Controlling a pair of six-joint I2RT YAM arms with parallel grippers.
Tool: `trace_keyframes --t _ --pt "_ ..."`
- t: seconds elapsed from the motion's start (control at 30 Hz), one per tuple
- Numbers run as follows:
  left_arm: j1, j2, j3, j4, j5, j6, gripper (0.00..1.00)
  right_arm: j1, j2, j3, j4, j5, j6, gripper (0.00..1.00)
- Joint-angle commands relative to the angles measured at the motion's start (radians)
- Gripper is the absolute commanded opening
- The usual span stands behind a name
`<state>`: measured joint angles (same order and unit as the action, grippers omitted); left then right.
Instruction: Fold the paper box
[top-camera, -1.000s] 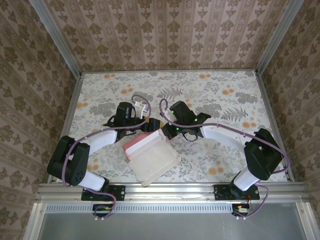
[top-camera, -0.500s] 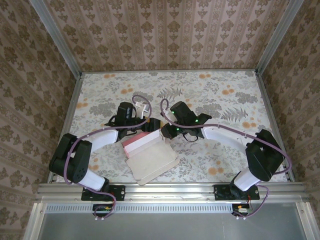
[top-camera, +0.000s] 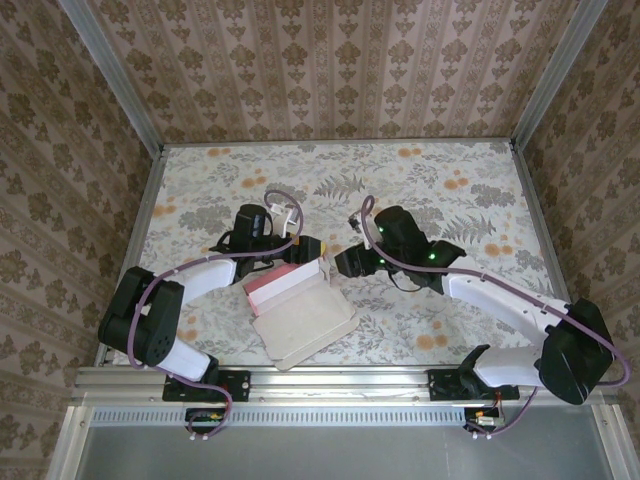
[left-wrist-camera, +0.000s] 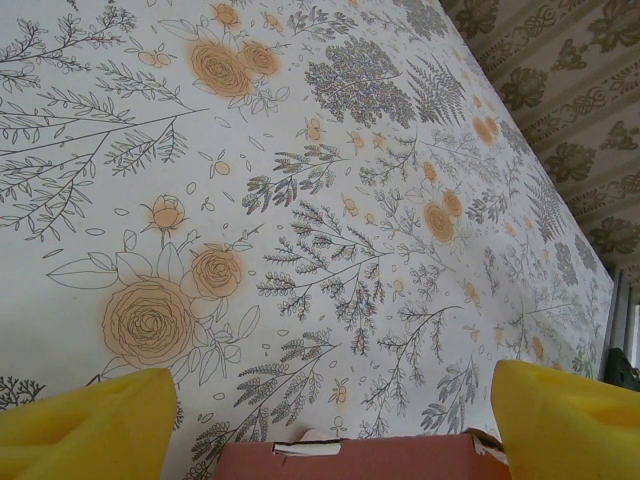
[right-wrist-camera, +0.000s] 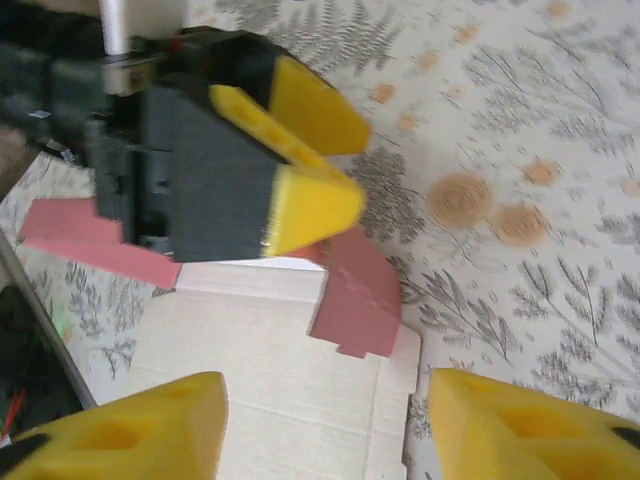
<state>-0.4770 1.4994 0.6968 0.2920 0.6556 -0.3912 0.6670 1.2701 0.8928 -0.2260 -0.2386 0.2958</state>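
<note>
Left gripper (left-wrist-camera: 333, 420), jaws spread wide, stands astride the raised pink wall of the paper box (top-camera: 300, 310). The wall's top edge lies between the yellow fingertips (left-wrist-camera: 90, 425), with a gap at one end, so nothing is clamped. Right gripper (top-camera: 345, 263), jaws apart and empty, hangs just beside the box's far-right end. The box rests on the flowered surface (top-camera: 450, 190) near the arm bases. Its long axis runs diagonally from near-left to far-right, and its off-white panel is spread flat toward the near edge.
</note>
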Motion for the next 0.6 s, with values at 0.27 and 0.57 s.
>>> trace_keyframes --t 0.27,0.57 --pt "0.000 0.010 0.016 -0.039 0.004 0.027 0.82 -0.048 -0.008 -0.121 0.149 0.086 -0.052 0.96" --pt "0.001 0.010 0.027 -0.052 0.006 0.033 0.82 -0.089 0.067 -0.180 0.306 0.053 -0.121 0.97"
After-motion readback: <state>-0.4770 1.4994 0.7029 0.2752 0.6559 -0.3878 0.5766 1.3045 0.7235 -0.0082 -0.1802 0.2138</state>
